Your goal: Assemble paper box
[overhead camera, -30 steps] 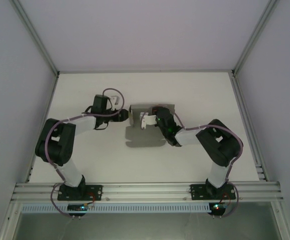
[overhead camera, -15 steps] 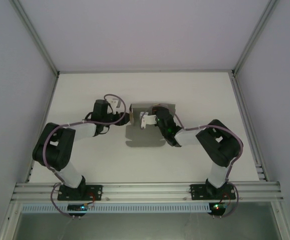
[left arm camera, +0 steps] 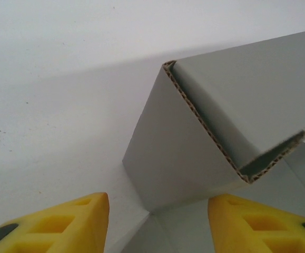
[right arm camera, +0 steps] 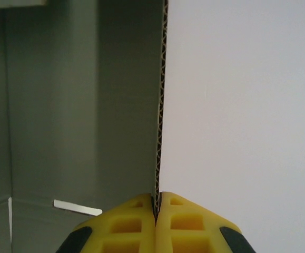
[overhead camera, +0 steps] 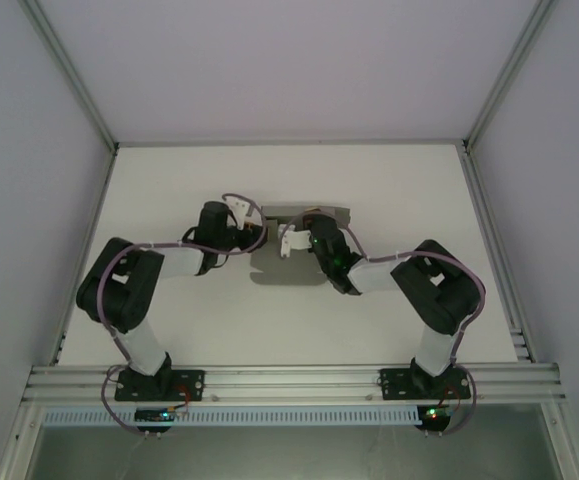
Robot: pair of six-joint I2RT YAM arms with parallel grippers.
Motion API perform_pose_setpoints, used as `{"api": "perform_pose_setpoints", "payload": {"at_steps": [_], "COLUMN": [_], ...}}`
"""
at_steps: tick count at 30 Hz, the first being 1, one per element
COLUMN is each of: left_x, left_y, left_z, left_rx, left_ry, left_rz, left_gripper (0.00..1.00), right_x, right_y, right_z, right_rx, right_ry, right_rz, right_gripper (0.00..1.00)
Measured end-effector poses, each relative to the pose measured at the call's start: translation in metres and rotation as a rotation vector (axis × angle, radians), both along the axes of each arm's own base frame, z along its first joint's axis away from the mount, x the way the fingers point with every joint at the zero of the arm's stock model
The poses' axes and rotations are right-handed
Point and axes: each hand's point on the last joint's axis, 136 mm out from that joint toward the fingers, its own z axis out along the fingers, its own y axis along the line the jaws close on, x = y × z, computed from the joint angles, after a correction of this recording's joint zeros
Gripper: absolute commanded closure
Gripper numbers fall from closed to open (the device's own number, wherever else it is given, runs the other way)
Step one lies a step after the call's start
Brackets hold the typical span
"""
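Observation:
The paper box (overhead camera: pixel 285 270) is grey corrugated cardboard, partly folded, lying mid-table between both arms. My right gripper (overhead camera: pixel 291 240) is over its middle. In the right wrist view it (right arm camera: pixel 157 202) is shut on the top edge of an upright wall of the box (right arm camera: pixel 78 105). My left gripper (overhead camera: pixel 253 236) is at the box's left edge. In the left wrist view its yellow fingers (left arm camera: pixel 68 224) stand wide apart, open, with a raised doubled-over flap of the box (left arm camera: pixel 215 100) just ahead of and between them, untouched.
The white table (overhead camera: pixel 169 190) is bounded by aluminium frame rails (overhead camera: pixel 289 380) at the near edge and by pale enclosure walls left, right and behind. Purple cables loop over the left arm (overhead camera: pixel 129 285).
My left arm has swung right, bringing its open gripper up to the box's left edge. The right gripper has held its grip in place; the cardboard has shifted slightly.

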Motion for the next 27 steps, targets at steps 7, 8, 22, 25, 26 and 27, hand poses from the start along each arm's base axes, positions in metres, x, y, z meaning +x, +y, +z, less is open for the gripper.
{"api": "perform_pose_setpoints", "payload": {"at_steps": [7,8,22,25,26,27], "left_x": [0.005,0.007,0.037,0.040,0.040,0.040], "left_y": [-0.012,-0.013,-0.008,-0.005,-0.005,-0.004], "left_z": [-0.007,-0.006,-0.005,-0.005,-0.005,-0.005], "left_rx": [0.031,0.031,0.133,0.133,0.131,0.129], "left_ry": [-0.056,-0.069,-0.170,-0.166,-0.163,-0.161], "left_rz": [0.018,0.024,0.230,0.303,0.325,0.349], "left_gripper": [0.62,0.64,1.00,1.00,1.00,1.00], "right_x": [-0.009,-0.009,-0.008,-0.007,-0.007,-0.007], "right_y": [0.002,0.003,0.005,0.006,0.007,0.007], "right_z": [-0.005,-0.005,-0.009,-0.007,-0.007,-0.008], "right_rx": [0.005,0.009,0.053,0.069,0.072,0.077], "right_ry": [0.000,0.003,0.053,0.060,0.063,0.067], "right_rz": [-0.001,0.000,-0.016,-0.020,-0.018,-0.019], "right_gripper": [1.00,1.00,1.00,1.00,1.00,1.00]}}
